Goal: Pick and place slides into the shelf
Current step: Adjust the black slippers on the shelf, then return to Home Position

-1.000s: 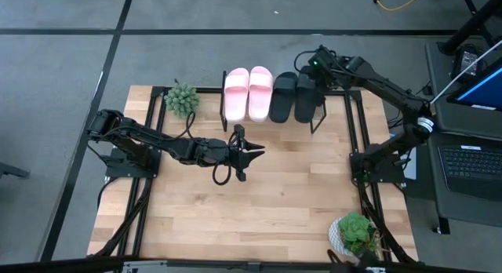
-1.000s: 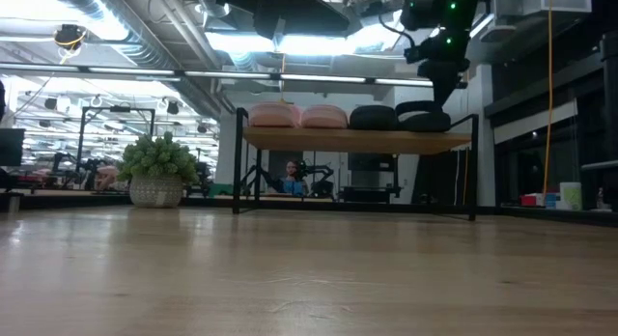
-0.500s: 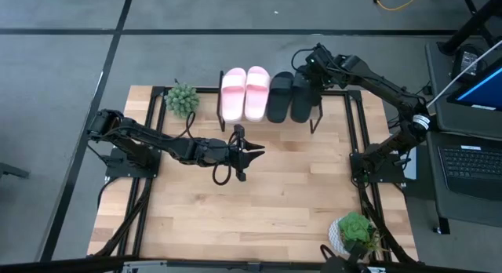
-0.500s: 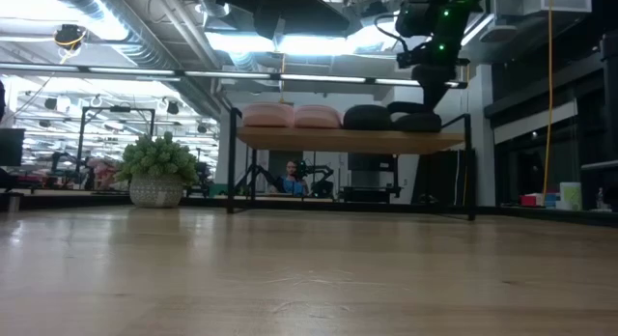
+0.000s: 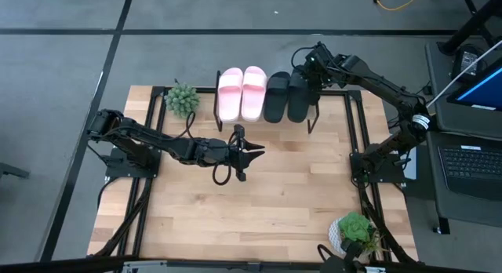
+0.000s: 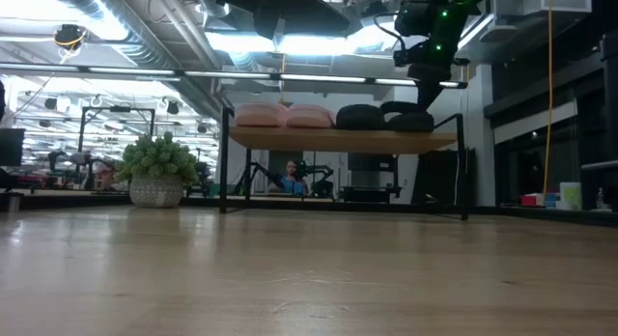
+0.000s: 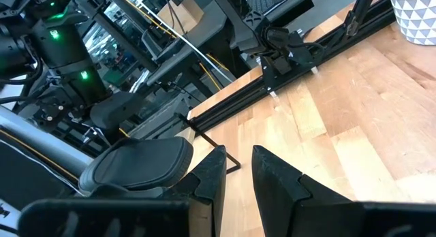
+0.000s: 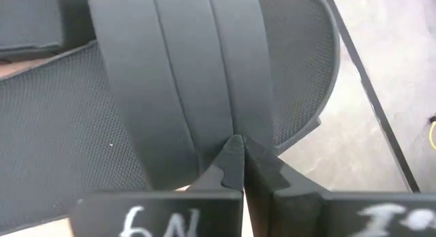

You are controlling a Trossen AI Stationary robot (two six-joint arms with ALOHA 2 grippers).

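All four slides seen on the shelf [image 5: 218, 97], right claw [image 5: 307, 65] at the outermost black one.

Two pink slides [image 5: 241, 92] and two black slides [image 5: 287, 96] are lined up on the shelf top. Right claw is clenched w/ tips together against the strap of the end black slide [image 8: 170, 94], at shelf's far end; no grip seen. Left claw [image 5: 249, 153] is held released over the tabletop [image 5: 298, 194], in front of the shelf. Slides judged light, rubbery, flexible; strap prob. best hold.

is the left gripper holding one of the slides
No, in the high view the left gripper hovers empty over the bare tabletop, while all four slides sit on the shelf.
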